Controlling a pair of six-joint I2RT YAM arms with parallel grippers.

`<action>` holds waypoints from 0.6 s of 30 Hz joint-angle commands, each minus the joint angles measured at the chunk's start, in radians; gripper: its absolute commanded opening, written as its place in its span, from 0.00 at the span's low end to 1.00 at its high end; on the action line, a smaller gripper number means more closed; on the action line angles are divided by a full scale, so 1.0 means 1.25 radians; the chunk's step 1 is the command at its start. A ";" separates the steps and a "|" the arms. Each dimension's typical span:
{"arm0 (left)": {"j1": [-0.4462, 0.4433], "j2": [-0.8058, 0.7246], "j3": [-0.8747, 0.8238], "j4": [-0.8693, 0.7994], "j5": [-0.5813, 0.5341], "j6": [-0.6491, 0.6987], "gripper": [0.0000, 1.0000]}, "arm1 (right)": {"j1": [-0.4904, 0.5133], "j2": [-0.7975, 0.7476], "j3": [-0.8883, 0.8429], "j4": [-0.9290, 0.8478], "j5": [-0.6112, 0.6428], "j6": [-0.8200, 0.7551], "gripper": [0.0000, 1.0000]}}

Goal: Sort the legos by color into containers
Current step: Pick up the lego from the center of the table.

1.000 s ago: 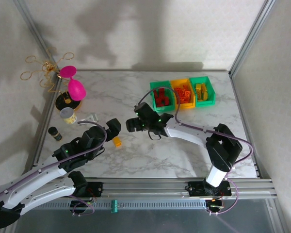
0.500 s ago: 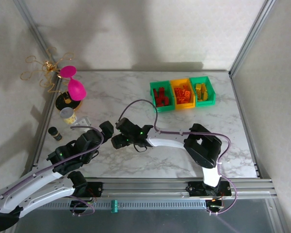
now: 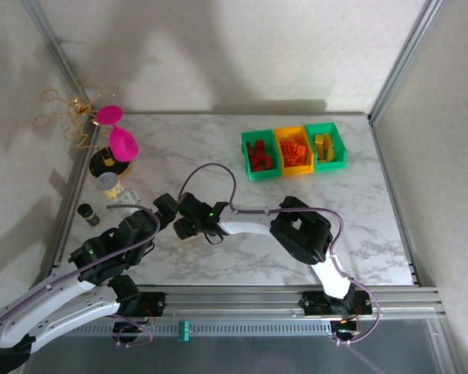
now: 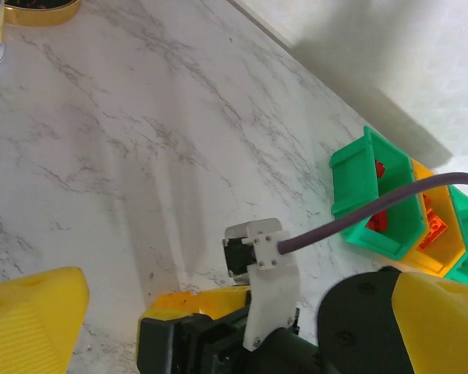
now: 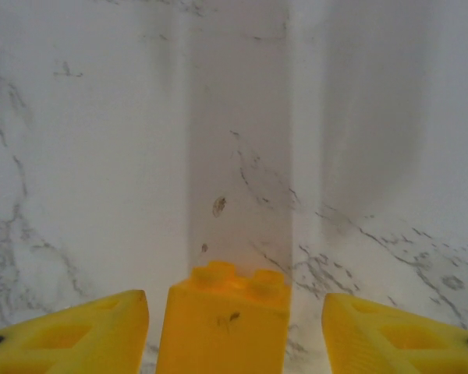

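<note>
A yellow lego brick (image 5: 222,323) stands studs-up on the marble between the yellow fingers of my right gripper (image 5: 234,302). The jaws are open, with a gap on each side of the brick. From above, my right gripper (image 3: 186,226) hovers low at the left-centre of the table and covers the brick. My left gripper (image 3: 164,209) is right beside it, open, its fingers (image 4: 31,312) spread wide around the right gripper's body. The joined containers (image 3: 245,152) sit at the back right. Red legos (image 3: 260,156), orange legos (image 3: 296,150) and yellow legos (image 3: 322,146) lie in them.
Pink cups (image 3: 121,140), a small white cup (image 3: 109,185), a dark bottle (image 3: 88,213) and a gold wire ornament (image 3: 66,109) crowd the far left. An aluminium rail (image 3: 281,294) runs along the near edge. The right arm's purple cable (image 3: 210,171) arches over the middle.
My right arm has swung left and toward the near edge, down over the yellow brick, and its jaws have narrowed. My left gripper has drawn back slightly to the left.
</note>
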 commanded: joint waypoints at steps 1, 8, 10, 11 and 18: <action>0.008 -0.005 -0.016 -0.069 -0.043 -0.128 1.00 | 0.011 0.019 0.025 -0.019 0.029 -0.010 0.55; 0.009 0.001 -0.014 -0.049 -0.031 -0.105 1.00 | 0.009 0.010 0.015 -0.053 0.091 -0.008 0.39; 0.009 0.005 -0.015 -0.040 -0.029 -0.097 1.00 | 0.008 -0.009 0.001 -0.047 0.084 -0.005 0.36; 0.009 0.007 -0.013 -0.037 -0.026 -0.093 1.00 | 0.006 -0.020 -0.003 -0.048 0.082 -0.002 0.35; 0.009 0.036 0.014 0.008 -0.001 -0.044 1.00 | -0.039 -0.136 -0.055 -0.057 0.081 0.034 0.33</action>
